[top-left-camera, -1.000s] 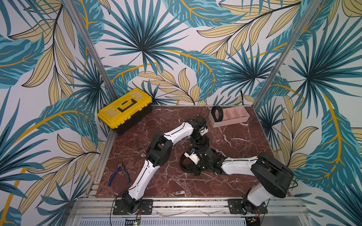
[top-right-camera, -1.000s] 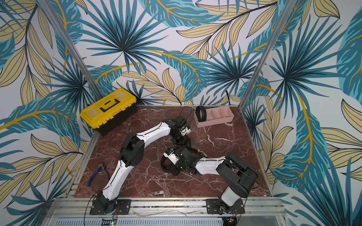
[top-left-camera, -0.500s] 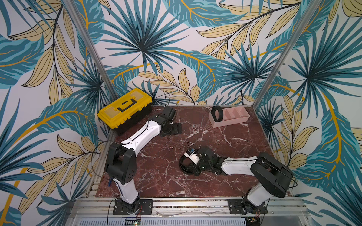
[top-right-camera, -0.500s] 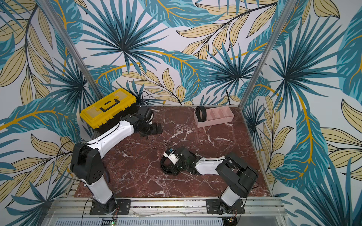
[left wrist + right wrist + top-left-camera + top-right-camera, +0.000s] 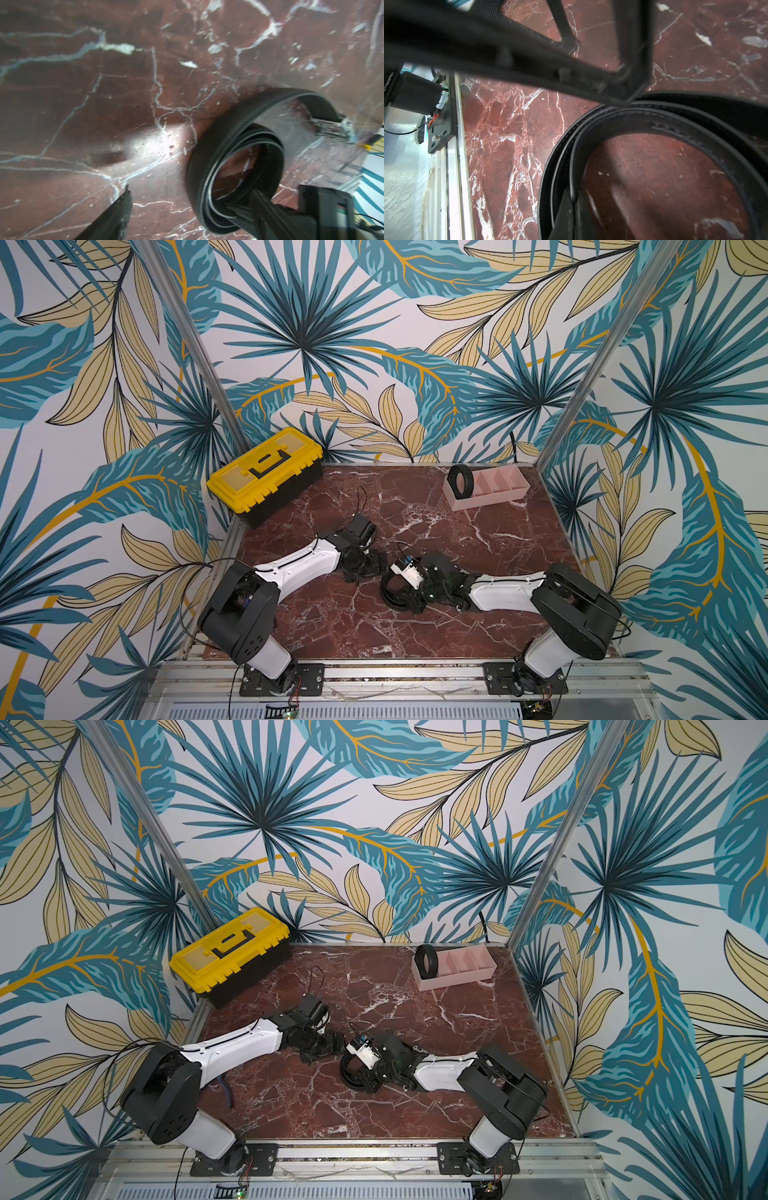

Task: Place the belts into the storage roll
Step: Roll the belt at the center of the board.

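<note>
belts are told apart by their coils. the tight belt (image 5: 460, 480), black and wound like a tyre, is stood on edge in the end compartment of the storage roll (image 5: 494, 498), the end nearest the toolbox (image 5: 266, 477). the pale pink storage roll, divided into four compartments, is placed at the far right corner of the marble surface (image 5: 478, 622), and the toolbox at the far left corner.

the loose belt (image 5: 196, 166) is laid near the middle of the surface, wound in a few slack turns. pale lines are seen along its edges, and a blurred metal buckle (image 5: 329, 124) at its outer end.

the right gripper (image 5: 571, 199) is closed on the wall of the loose belt. the left gripper (image 5: 192, 190) is held just beside it with its fingers (image 5: 116, 214) spread wide. whether the belt is touched by them cannot be told.
</note>
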Motion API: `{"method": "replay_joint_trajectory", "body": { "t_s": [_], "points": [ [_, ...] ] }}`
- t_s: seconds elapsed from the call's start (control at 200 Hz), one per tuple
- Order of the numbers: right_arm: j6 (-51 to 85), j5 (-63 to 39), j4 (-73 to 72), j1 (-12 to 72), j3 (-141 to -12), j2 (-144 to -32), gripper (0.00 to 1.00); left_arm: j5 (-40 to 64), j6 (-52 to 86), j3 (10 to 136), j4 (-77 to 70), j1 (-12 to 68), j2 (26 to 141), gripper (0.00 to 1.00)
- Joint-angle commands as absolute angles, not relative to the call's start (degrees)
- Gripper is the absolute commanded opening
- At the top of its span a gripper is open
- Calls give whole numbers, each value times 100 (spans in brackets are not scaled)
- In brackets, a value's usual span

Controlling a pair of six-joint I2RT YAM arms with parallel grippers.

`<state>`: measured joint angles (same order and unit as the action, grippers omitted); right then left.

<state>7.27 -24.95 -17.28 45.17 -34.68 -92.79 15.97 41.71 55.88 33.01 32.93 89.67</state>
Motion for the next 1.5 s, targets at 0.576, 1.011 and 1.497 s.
{"method": "replay_joint_trajectory", "body": {
  "t_s": [0.576,1.011,1.497],
  "points": [
    [866,-2487,-1294,4566,-3261,-9299,0,2050,3305,6149,3001,3583,10219,45],
    [1462,-2352,-1418,4570,-3205,-8856,27,1571,2628,6615,3870,3655,10287,12],
    [1429,-1661,1637,2980,-4612,-7668,53,1001,1627,7620,5258,3674,10905,10]
  ]
}}
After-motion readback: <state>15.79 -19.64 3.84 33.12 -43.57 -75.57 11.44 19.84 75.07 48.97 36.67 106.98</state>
